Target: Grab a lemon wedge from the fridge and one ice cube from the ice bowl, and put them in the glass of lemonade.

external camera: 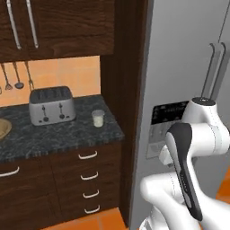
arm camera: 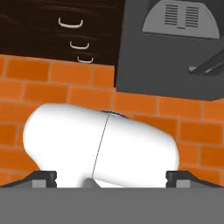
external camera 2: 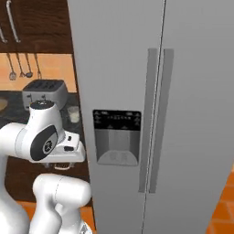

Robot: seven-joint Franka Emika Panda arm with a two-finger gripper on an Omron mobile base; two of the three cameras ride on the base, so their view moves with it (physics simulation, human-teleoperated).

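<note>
Right now we face the fridge [external camera 2: 183, 68], which stands tall and upright with both doors shut; its two long handles [external camera 2: 157, 119] run straight up and down side by side along the seam between the doors, and the black dispenser panel [external camera 2: 116, 119] sits on the left door. To the left of the fridge, the glass of lemonade [external camera: 98, 118] stands upright on the dark stone counter [external camera: 54, 134], toward its right end and near its front edge, just right of the toaster [external camera: 51, 105]. At the counter's left end a sliver of the ice bowl [external camera: 3, 128] shows, cut off by the frame, so we cannot tell what it holds. Our gripper [arm camera: 111, 178] hangs low, pointing down at the orange brick floor [arm camera: 65, 87], and its two fingertips [arm camera: 43, 177] stand far apart with nothing between them. Anything inside the fridge is hidden behind the closed doors. Utensils [external camera: 18, 74] hang on the wall above the counter, too small to identify.
</note>
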